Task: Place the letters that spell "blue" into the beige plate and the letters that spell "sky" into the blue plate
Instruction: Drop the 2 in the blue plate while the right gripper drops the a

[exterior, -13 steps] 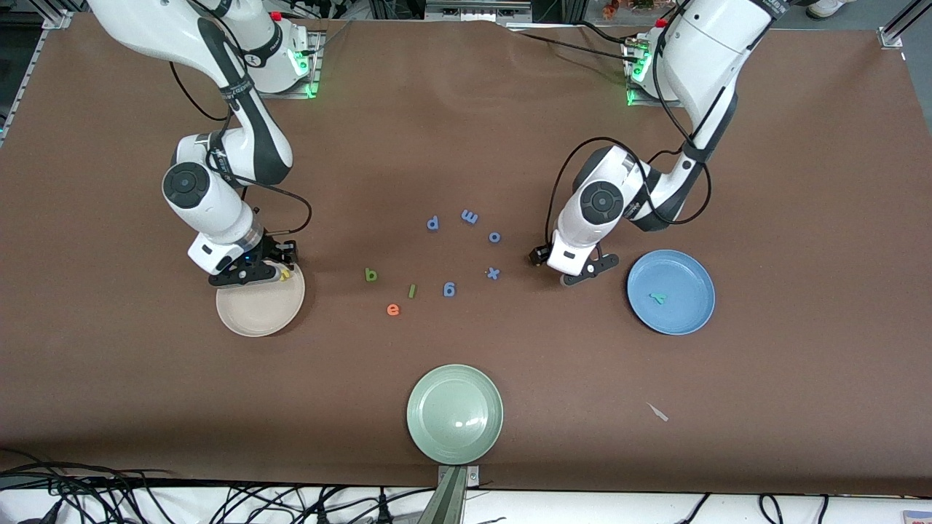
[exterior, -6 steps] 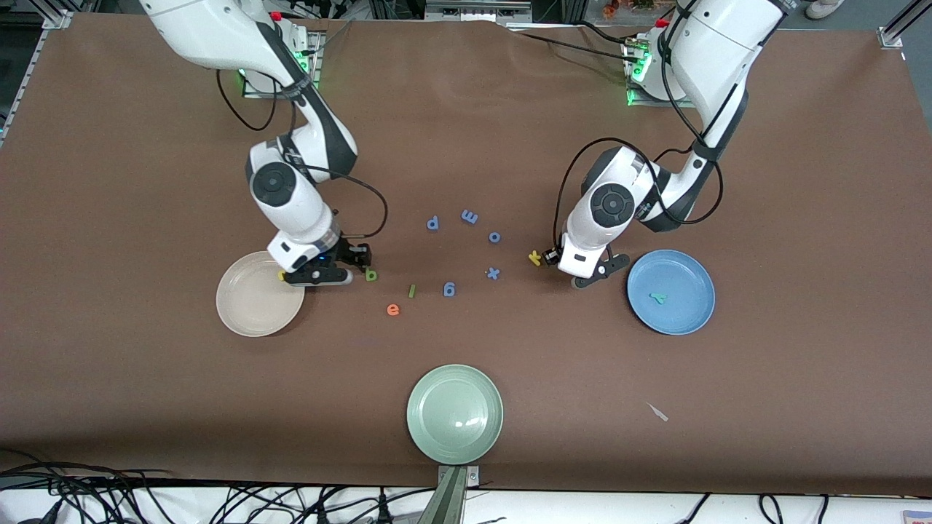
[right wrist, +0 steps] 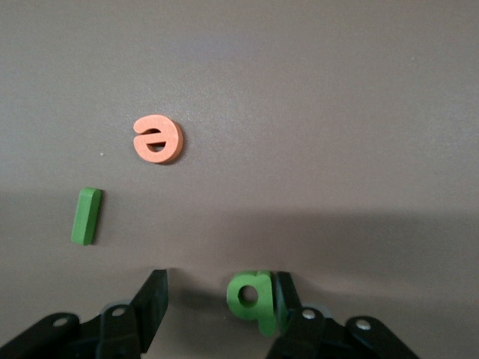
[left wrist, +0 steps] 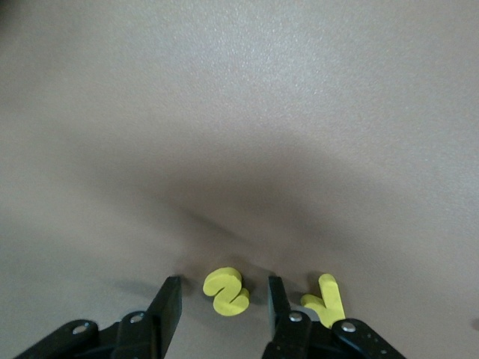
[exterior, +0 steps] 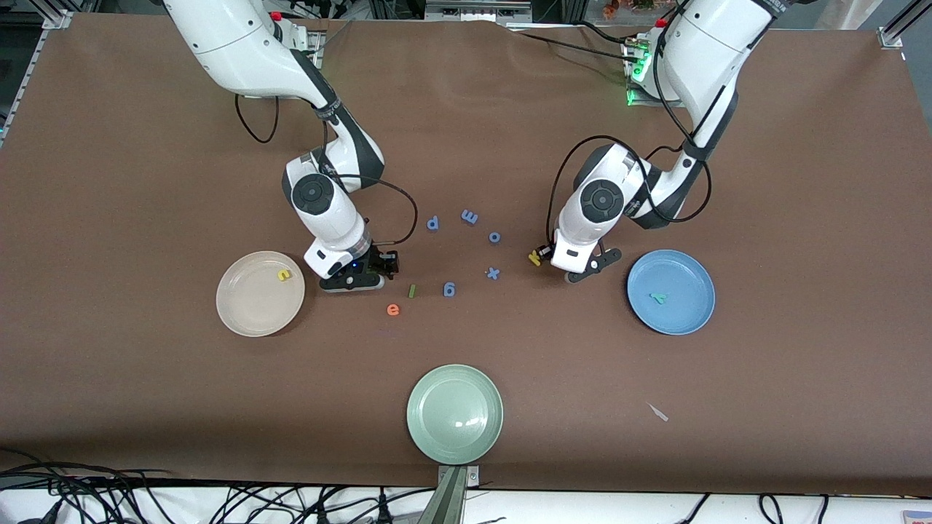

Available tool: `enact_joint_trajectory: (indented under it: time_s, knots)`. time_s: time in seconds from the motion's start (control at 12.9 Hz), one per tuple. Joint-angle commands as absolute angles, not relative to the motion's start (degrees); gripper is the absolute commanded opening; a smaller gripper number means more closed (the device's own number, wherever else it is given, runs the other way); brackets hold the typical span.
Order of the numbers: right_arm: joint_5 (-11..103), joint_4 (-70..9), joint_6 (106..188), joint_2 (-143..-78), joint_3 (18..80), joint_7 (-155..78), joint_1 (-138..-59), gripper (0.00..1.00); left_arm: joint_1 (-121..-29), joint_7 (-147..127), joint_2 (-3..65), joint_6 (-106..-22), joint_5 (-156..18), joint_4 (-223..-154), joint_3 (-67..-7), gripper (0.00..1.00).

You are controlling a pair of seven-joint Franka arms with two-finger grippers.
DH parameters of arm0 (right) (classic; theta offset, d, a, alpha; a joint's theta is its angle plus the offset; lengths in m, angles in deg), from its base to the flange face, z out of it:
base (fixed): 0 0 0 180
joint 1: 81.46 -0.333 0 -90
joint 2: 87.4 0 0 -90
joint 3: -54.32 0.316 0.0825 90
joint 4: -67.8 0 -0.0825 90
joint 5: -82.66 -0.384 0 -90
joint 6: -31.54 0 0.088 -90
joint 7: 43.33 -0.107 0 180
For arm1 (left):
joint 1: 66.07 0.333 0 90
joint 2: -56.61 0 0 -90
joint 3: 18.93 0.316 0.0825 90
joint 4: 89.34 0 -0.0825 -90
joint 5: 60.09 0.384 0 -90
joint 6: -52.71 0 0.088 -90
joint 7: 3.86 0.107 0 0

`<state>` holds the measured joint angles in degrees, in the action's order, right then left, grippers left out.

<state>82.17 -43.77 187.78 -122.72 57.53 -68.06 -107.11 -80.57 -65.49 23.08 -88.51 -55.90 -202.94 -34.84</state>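
Bright, even overhead light; wrist views perhaps slightly soft.

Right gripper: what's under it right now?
Between the open fingers of the right gripper, a green b lies on the table, against one finger. From the front the gripper covers it. The left gripper straddles a yellow s.
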Motion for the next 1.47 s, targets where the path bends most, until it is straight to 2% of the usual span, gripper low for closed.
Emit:
enact_joint_trajectory:
  time_s: [0.0, 0.08, 0.23, 0.31, 0.46, 0.7, 0.85, 0.93, 1.01, 1.08, 1.16, 1.24, 1.32, 1.39]
  knots:
    - [84.58, -43.38, 188.07, -123.17, 57.57, -68.47, -107.21, 0.49, -80.66, -66.53, 23.12, -89.58, -54.64, -203.33, -34.75, 0.19]
    - [85.89, -43.64, 188.07, -123.17, 57.48, -68.55, -107.21, 0.41, -80.57, -66.53, 23.21, -89.58, -54.64, -203.33, -34.75, 0.11]
    - [86.17, -43.90, 187.81, -123.09, 57.48, -68.47, -107.03, 0.09, -80.48, -65.66, 24.61, -88.80, -54.38, -203.07, -34.66, 0.05]
    - [86.17, -43.99, 187.55, -122.74, 57.31, -68.12, -106.86, 0.00, -80.05, -65.65, 25.75, -87.05, -54.38, -202.63, -34.66, 0.05]
    - [86.17, -44.17, 185.19, -120.46, 56.17, -65.15, -106.42, 0.00, -79.87, -65.65, 28.12, -82.14, -50.45, -201.23, -34.58, 0.04]
    - [86.17, -43.99, 175.53, -114.40, 53.80, -48.67, -101.61, 0.00, -77.42, -59.45, 28.83, -77.46, -46.56, -198.76, -34.49, 0.04]
    - [86.17, -44.08, 173.93, -112.28, 53.27, -35.22, -96.24, 0.00, -72.77, -49.45, 29.89, -76.06, -46.56, -198.76, -34.58, 0.04]
    - [86.17, -44.17, 173.92, -112.01, 50.65, -30.02, -95.96, 0.00, -69.96, -43.48, 29.98, -75.79, -46.56, -198.76, -34.66, 0.05]
    - [86.17, -44.43, 173.92, -112.19, 48.89, -26.23, -95.96, 0.03, -67.93, -38.63, 29.89, -75.78, -46.56, -198.76, -34.66, 0.06]
    - [85.65, -44.95, 174.53, -112.71, 48.35, -25.67, -95.79, 0.23, -65.65, -33.88, 29.80, -75.87, -46.56, -198.76, -34.66, 0.07]
    - [85.03, -45.13, 174.54, -112.98, 48.34, -26.45, -95.78, 0.56, -63.89, -30.27, 29.63, -76.04, -46.56, -198.76, -34.66, 0.08]
    - [84.85, -45.05, 174.54, -113.33, 48.43, -29.41, -95.87, 0.73, -63.09, -28.23, 29.54, -76.22, -46.56, -198.67, -34.66, 0.20]
    - [84.94, -44.96, 174.45, -113.68, 49.30, -33.10, -95.96, 0.79, -62.64, -26.91, 29.37, -76.31, -46.56, -198.59, -34.66, 0.57]
    - [85.03, -44.44, 174.45, -114.20, 51.31, -37.22, -96.13, 0.79, -62.73, -26.72, 29.45, -76.31, -46.56, -198.50, -34.66, 0.95]
